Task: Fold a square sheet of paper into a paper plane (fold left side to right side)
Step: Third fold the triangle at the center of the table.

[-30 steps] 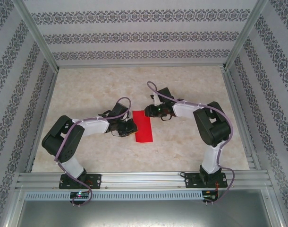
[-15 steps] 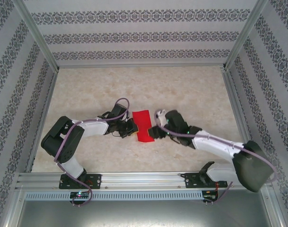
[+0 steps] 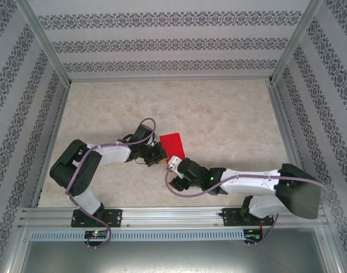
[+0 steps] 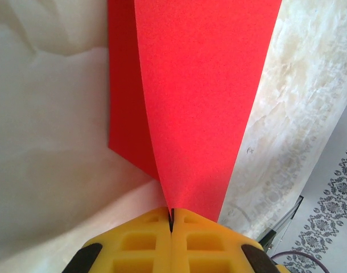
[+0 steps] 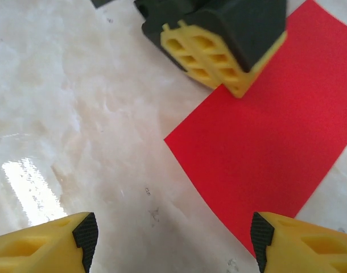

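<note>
Because the paper (image 4: 207, 102) was thin, light and limp, likely to crease or tear, it seemed best taken by an edge. The left fingers (image 4: 145, 244) did so, pinched shut on its edge with the top layer raised. It lay on the desk (image 3: 236, 114) between the arms. The right arm stretched low and leftward, the right fingers (image 5: 54, 244) spread wide near its corner.

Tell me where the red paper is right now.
In the top view the red paper lies mid-table, pinched at its left side by the left gripper, with the open right gripper just on its near side.
</note>
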`<act>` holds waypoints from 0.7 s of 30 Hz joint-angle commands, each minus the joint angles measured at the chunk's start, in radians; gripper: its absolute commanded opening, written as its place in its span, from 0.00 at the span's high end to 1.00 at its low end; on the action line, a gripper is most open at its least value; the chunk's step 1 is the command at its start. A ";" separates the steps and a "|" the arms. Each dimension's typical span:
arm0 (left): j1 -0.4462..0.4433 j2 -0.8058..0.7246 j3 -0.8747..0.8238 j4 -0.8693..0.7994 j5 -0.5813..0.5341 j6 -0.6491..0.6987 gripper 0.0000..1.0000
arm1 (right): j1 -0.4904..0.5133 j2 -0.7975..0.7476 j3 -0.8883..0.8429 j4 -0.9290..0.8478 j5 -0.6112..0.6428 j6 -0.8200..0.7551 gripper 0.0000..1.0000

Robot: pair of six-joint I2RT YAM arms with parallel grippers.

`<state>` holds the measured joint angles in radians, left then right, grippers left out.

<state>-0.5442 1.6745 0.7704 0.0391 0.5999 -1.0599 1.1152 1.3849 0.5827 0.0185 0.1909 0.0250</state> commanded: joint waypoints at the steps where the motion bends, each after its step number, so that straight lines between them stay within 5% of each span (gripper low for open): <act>1: -0.013 0.008 0.014 0.020 0.015 -0.017 0.97 | 0.010 0.055 0.059 0.007 0.069 -0.080 0.27; 5: -0.013 0.010 0.016 0.019 0.017 -0.015 0.97 | 0.009 0.119 0.094 0.030 0.071 -0.113 0.33; 12: -0.013 0.008 0.017 0.005 0.018 -0.008 0.97 | 0.000 0.177 0.117 0.079 0.090 -0.118 0.57; 21: -0.013 -0.005 0.027 -0.026 0.012 0.028 0.92 | -0.015 0.165 0.127 0.068 0.051 -0.127 1.00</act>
<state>-0.5442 1.6749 0.7708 0.0380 0.6022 -1.0565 1.1080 1.5570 0.6899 0.0799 0.2470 -0.0933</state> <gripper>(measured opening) 0.076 0.030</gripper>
